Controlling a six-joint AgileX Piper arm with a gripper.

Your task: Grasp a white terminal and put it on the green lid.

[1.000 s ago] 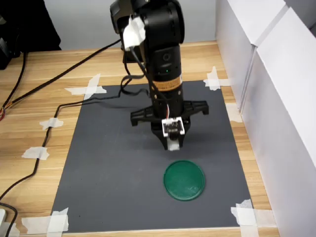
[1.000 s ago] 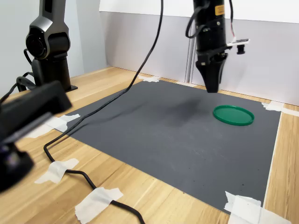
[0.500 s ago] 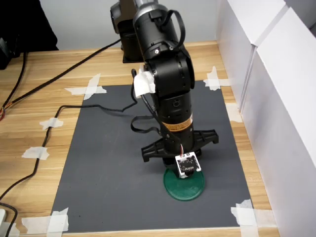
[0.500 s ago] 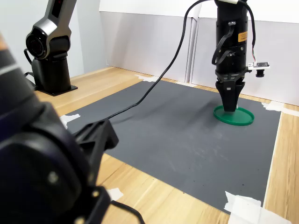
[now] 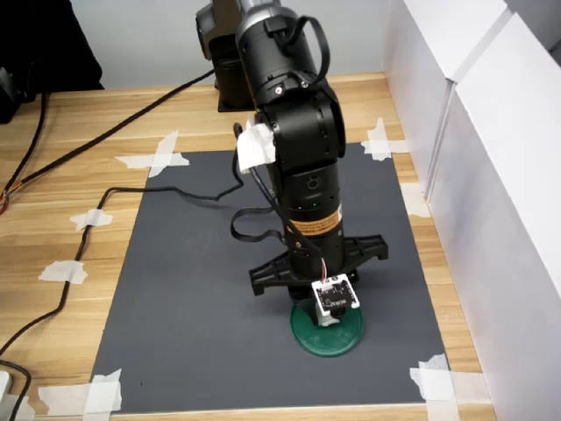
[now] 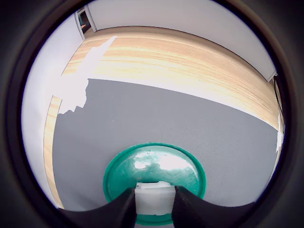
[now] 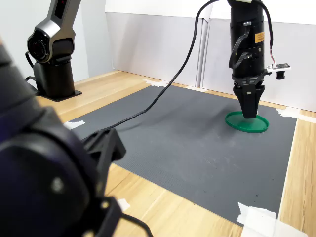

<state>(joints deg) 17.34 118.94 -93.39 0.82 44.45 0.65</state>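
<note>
The green lid (image 5: 333, 331) (image 6: 156, 166) (image 7: 247, 122) lies flat on the dark mat near its front right corner in the first exterior view. My gripper (image 5: 328, 317) (image 6: 153, 202) (image 7: 249, 114) points straight down over the lid, its tip just above the lid's surface. The wrist view shows the white terminal (image 6: 153, 197), a small white block, pinched between the two dark fingers (image 6: 187, 206) directly over the lid. The arm hides the terminal in the second exterior view.
The dark mat (image 5: 193, 289) is taped to a wooden table (image 5: 79, 175). White walls (image 5: 491, 175) stand along the first exterior view's right. A black cable (image 5: 96, 210) runs over the mat's far left. A second arm's base (image 7: 52, 49) stands at the second exterior view's left.
The arm has swung from over the mat's middle to above the lid and come down, with the terminal held throughout. Over the last half second it shifted only slightly.
</note>
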